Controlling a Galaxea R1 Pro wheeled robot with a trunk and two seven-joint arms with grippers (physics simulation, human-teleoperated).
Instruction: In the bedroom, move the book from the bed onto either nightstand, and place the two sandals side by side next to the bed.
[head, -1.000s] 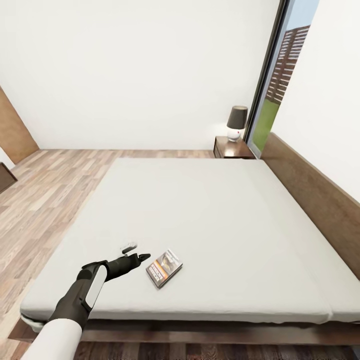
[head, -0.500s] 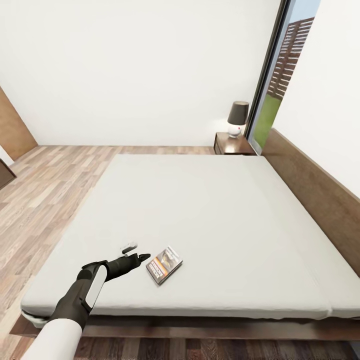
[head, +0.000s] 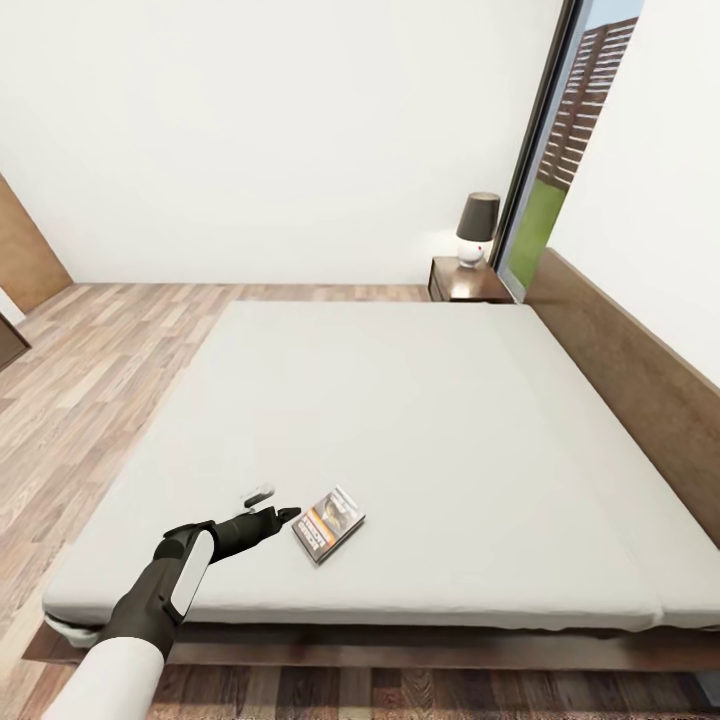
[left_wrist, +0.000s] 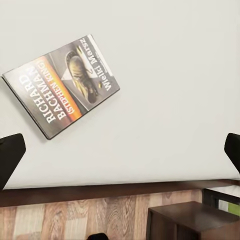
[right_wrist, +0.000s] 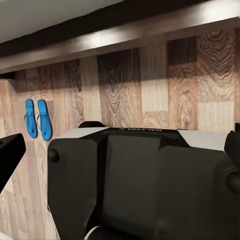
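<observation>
My left gripper (head: 268, 505) hangs over the near edge of the bed (head: 420, 420), its two fingers spread wide and holding nothing; the upper, pale finger is hard to make out against the mattress. One book (head: 328, 525) lies flat on the mattress just beside it, at about 3 o'clock from the fingertips, not touching them. In the left wrist view the book (left_wrist: 62, 85) sits ahead of the left dark finger end, cover up, lettering legible. My right gripper (right_wrist: 120, 150) shows as two dark tips cut off at the frame edges, set wide apart, nothing between them; my own base blocks much of that view. Two sandals (right_wrist: 38, 119) lie side by side on the plank floor (right_wrist: 165, 85), near the bed frame. One nightstand (head: 468, 281) stands at the bed's far corner, at 1 o'clock, carrying one lamp (head: 476, 228); its lower part is hidden behind the mattress
</observation>
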